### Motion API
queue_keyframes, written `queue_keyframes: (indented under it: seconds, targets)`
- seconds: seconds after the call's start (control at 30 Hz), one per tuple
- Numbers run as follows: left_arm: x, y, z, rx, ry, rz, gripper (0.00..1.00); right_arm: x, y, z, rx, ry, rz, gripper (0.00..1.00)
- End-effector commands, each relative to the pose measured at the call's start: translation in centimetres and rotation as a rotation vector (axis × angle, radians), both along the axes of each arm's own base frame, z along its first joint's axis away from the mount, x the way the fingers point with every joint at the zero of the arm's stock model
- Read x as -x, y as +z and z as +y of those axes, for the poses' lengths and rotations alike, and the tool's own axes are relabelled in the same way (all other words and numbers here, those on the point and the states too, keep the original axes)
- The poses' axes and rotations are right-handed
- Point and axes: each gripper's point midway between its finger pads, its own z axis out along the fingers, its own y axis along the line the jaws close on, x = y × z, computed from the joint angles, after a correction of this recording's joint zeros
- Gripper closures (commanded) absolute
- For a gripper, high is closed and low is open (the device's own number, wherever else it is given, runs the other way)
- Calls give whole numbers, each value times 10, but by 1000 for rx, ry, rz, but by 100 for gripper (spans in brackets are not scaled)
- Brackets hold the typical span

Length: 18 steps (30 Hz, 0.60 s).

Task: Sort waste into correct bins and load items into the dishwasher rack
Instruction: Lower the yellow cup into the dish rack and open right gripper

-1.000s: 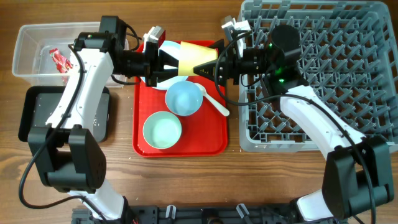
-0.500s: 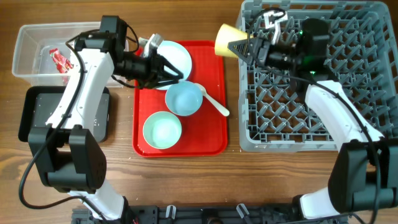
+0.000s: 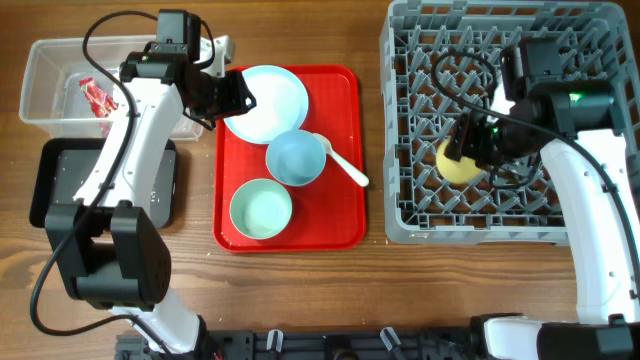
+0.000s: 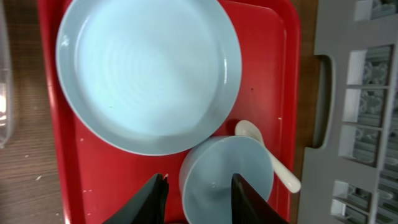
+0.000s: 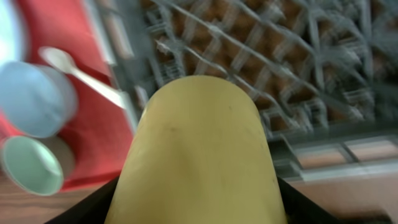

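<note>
Overhead: high, straight down, whole table (image 3: 300, 290). Wrist views: close, downward. All share red tray (image 3: 335, 215).

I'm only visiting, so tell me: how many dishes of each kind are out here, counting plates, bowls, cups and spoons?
Plates: 1, the pale blue plate
Bowls: 2, the blue bowl and the blue-green bowl
Cups: 1, the yellow cup
Spoons: 1, the white spoon
Total: 5

Robot test bench: wooden table (image 3: 300, 300), dishwasher rack (image 3: 480, 233)
</note>
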Motion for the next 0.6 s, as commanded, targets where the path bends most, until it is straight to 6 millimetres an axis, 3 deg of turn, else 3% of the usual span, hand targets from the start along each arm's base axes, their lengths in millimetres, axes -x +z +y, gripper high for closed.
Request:
queue_keyframes:
  seconds: [0.0,0.1,0.23,0.3,0.33,0.4,0.47,0.57]
  targets:
    - [-4,10,6,-49,4,-45,64,20,-20,-15,100,-74,102,64]
    - [-4,10,6,-49,4,-45,62,36,-58,-13,90,-83,191,64]
    - [-4,10,6,-49,4,-45,61,37,-93,-6,60,-75,224,64]
    - [-4,10,6,-49,4,-45,61,36,-105,-6,62,-67,244,46]
    - [-3,10,6,-49,4,-45,60,34,-108,-6,62,-67,247,28]
    - [-3,10,6,-49,4,-44,58,30,-108,-2,37,-66,234,16]
    - [-3,10,6,-49,4,-43,57,23,-100,0,31,-66,211,15]
    - [-3,10,6,-49,4,-43,56,-3,-60,2,19,-52,108,14]
